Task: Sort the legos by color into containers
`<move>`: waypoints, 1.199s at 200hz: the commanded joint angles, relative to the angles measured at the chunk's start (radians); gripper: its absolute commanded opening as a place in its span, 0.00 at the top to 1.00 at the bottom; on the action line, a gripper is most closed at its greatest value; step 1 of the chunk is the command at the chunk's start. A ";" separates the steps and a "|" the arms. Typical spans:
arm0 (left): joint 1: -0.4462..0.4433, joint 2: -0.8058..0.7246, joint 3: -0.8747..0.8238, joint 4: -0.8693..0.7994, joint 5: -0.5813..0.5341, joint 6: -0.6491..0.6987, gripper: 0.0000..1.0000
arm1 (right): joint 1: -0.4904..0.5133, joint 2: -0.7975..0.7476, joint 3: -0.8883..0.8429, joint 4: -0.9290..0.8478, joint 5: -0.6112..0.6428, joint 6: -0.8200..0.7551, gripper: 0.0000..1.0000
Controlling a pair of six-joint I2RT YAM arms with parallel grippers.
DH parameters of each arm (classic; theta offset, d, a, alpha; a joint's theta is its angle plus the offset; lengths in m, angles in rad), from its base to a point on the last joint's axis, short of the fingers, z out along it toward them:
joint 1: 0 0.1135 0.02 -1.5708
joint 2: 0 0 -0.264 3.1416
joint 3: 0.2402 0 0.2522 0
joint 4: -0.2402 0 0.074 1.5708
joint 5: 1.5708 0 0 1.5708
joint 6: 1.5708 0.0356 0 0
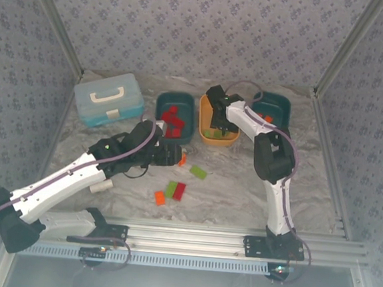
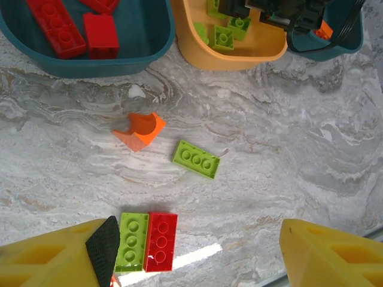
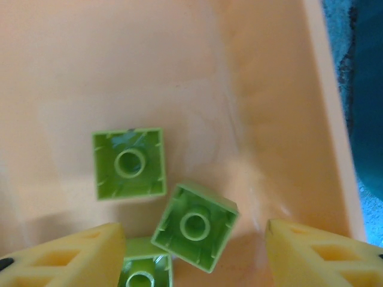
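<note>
My right gripper (image 3: 194, 239) hangs open inside the orange tub (image 3: 269, 89), over three green legos lying upside down. One square green brick (image 3: 194, 226) sits loose between the fingers, touching neither. From above, that gripper (image 1: 225, 128) is over the orange tub (image 1: 206, 133). My left gripper (image 2: 197, 251) stands open over the table with nothing held. A green brick (image 2: 133, 241) and a red brick (image 2: 160, 241) lie side by side near its left finger. Farther off lie an orange piece (image 2: 140, 130) and a green brick (image 2: 196, 159). Red bricks (image 1: 173, 120) fill the left teal tub (image 1: 160, 107).
A second teal tub (image 1: 278, 105) stands at the back right with an orange brick (image 1: 268, 119) inside. A light blue case (image 1: 109, 98) sits at the back left. A white cylinder (image 1: 102, 185) lies beside the left arm. An orange brick (image 1: 160, 198) lies near the front rail (image 1: 190, 237).
</note>
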 commanded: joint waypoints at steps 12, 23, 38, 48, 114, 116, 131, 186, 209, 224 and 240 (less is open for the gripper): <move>-0.008 -0.027 -0.012 -0.078 -0.051 -0.026 0.27 | 0.055 -0.165 0.049 -0.021 0.031 -0.029 0.32; -0.009 -0.044 -0.025 -0.099 -0.063 -0.047 0.28 | 0.076 -0.233 0.024 -0.003 0.048 -0.040 0.32; -0.008 -0.074 -0.046 -0.118 -0.072 -0.065 0.28 | 0.115 -0.347 -0.045 0.043 0.075 -0.062 0.32; -0.009 -0.092 -0.058 -0.127 -0.072 -0.075 0.28 | 0.140 -0.425 -0.097 0.074 0.089 -0.085 0.33; -0.022 -0.016 -0.080 -0.166 0.015 -0.167 0.34 | 0.355 -1.018 -0.627 0.223 -0.144 -0.210 0.31; -0.026 -0.010 -0.082 -0.164 0.017 -0.175 0.35 | 0.364 -1.043 -0.650 0.220 -0.154 -0.209 0.31; -0.078 0.030 -0.089 -0.120 0.035 -0.201 0.36 | 0.434 -1.187 -0.776 0.172 -0.180 -0.182 0.30; -0.207 0.335 0.005 -0.145 -0.026 -0.034 0.42 | 0.546 -1.597 -1.006 0.077 -0.205 -0.012 0.29; -0.255 0.456 0.068 -0.148 -0.057 0.024 0.46 | 0.547 -1.689 -1.014 0.075 -0.209 0.002 0.28; -0.271 0.521 0.114 -0.164 -0.084 0.044 0.48 | 0.546 -1.713 -1.009 0.085 -0.235 -0.006 0.27; -0.271 0.583 0.155 -0.195 -0.109 0.049 0.49 | 0.547 -1.719 -1.010 0.109 -0.299 -0.024 0.26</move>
